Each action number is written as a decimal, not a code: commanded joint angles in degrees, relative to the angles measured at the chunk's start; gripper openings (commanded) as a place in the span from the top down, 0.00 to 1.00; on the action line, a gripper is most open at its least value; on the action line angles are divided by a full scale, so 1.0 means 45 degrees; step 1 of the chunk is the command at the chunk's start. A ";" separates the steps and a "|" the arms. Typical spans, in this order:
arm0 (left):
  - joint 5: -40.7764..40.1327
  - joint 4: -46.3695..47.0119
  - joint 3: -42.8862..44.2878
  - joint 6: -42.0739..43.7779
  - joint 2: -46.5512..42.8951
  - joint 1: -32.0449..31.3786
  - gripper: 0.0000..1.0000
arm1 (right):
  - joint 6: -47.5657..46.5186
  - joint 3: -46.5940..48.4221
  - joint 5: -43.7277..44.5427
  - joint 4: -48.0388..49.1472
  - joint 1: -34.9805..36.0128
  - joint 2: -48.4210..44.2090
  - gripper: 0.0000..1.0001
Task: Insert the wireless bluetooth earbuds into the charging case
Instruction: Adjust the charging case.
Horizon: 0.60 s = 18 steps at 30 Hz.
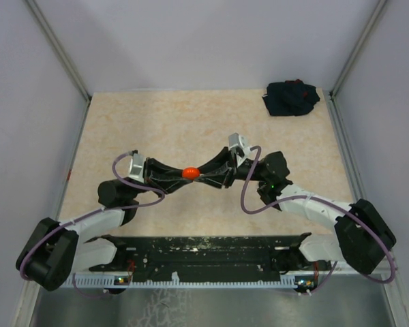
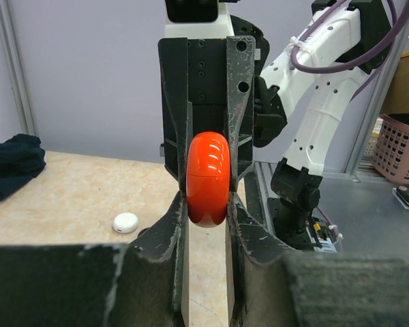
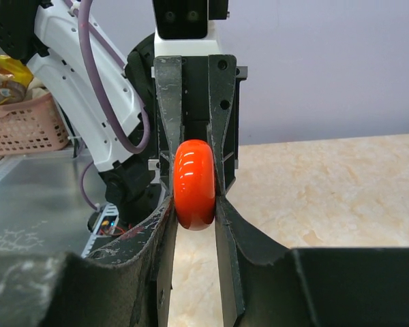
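Observation:
A glossy red round charging case (image 1: 189,173), closed, hangs above the middle of the table between both grippers. My left gripper (image 1: 180,173) comes at it from the left and my right gripper (image 1: 200,175) from the right, fingertips meeting around it. In the left wrist view the left gripper (image 2: 208,204) is shut on the lower half of the red case (image 2: 208,167). In the right wrist view the right gripper (image 3: 194,204) presses both sides of the same case (image 3: 194,174). The earbuds are out of view.
A small white round case (image 2: 125,223) lies on the beige tabletop (image 1: 157,122) to the left of the red case in the left wrist view. A dark cloth bundle (image 1: 291,99) sits at the far right corner. A pink basket (image 2: 399,150) stands beyond the table's near edge.

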 commanded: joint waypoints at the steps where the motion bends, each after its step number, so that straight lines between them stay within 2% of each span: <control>1: 0.0137 0.3349 0.0283 0.0250 0.0070 -0.0220 1.00 | 0.0776 0.0112 -0.0215 0.1480 0.0285 0.0224 0.72; 5: 0.0142 0.3348 0.0169 0.0261 0.0138 -0.0227 0.96 | 0.0600 0.0209 -0.0193 0.0924 0.0285 0.0109 0.83; 7: 0.0132 0.3364 0.0105 0.0316 0.0182 -0.0217 0.88 | 0.0287 0.0286 -0.0210 0.0293 0.0207 -0.0045 0.97; 8: 0.0111 0.3364 0.0056 0.0330 0.0167 -0.0227 0.81 | 0.0114 0.0324 -0.0229 -0.0042 0.0148 -0.0176 1.00; 10: 0.0162 0.3311 -0.0103 0.0275 0.0060 -0.0221 0.69 | -0.0323 0.0411 -0.0232 -0.0914 -0.0025 -0.0525 1.00; 11: 0.0217 0.3143 -0.0179 0.0266 -0.0039 -0.0215 0.67 | -0.0663 0.0505 -0.0232 -0.1621 -0.0110 -0.0719 1.00; 18: 0.0384 -0.1948 -0.0009 0.1956 -0.1924 -0.0163 0.48 | -0.4102 0.1991 -0.0157 -0.8107 -0.0328 -0.1670 1.00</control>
